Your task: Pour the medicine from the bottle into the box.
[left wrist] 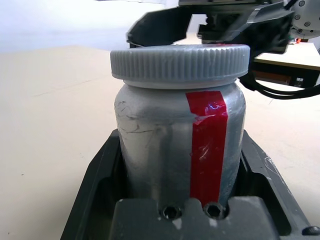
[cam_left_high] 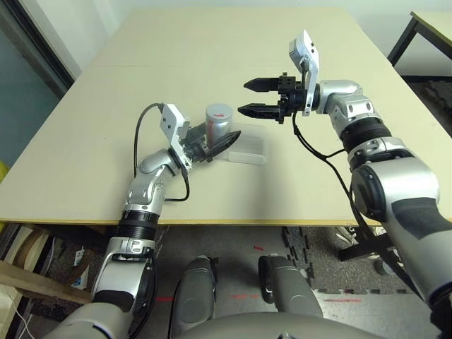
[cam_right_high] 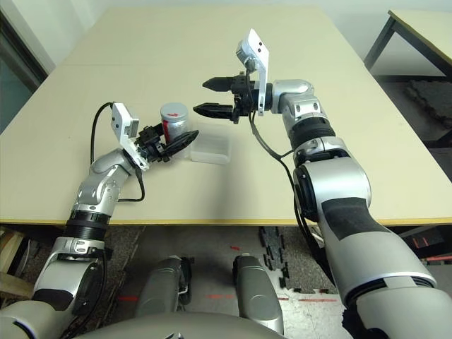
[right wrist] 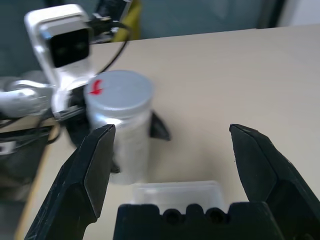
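Your left end effector (cam_left_high: 212, 147) is gripping the bottle (cam_left_high: 218, 121), its two black fingers (left wrist: 95, 170) pressed against either side of the white-grey body. The bottle is standing upright between them, with its red stripe (left wrist: 207, 145) facing back toward the wrist camera. Its ribbed grey cap (left wrist: 180, 62) is sitting on top, and a small red mark (right wrist: 96, 87) is showing on the cap's flat face.

Your right end effector (cam_left_high: 256, 97) is hanging in the air with its fingers spread wide and nothing between them. It is pointing across toward your left arm, its tips near the cap and apart from it. One finger (cam_left_high: 263, 83) is sitting higher than the cap and the other (cam_left_high: 256, 109) is roughly level with it, just beside the bottle. From the head views you cannot tell exactly how much gap is left there.

The box (cam_left_high: 247, 147), a shallow clear plastic tray, is lying flat on the table (cam_left_high: 212, 49) just beside the tips of your left end effector, on the side toward your right arm. It is also sitting below your right end effector. Its interior is looking blank, though a pill-sized speck would be hard to make out at this range.
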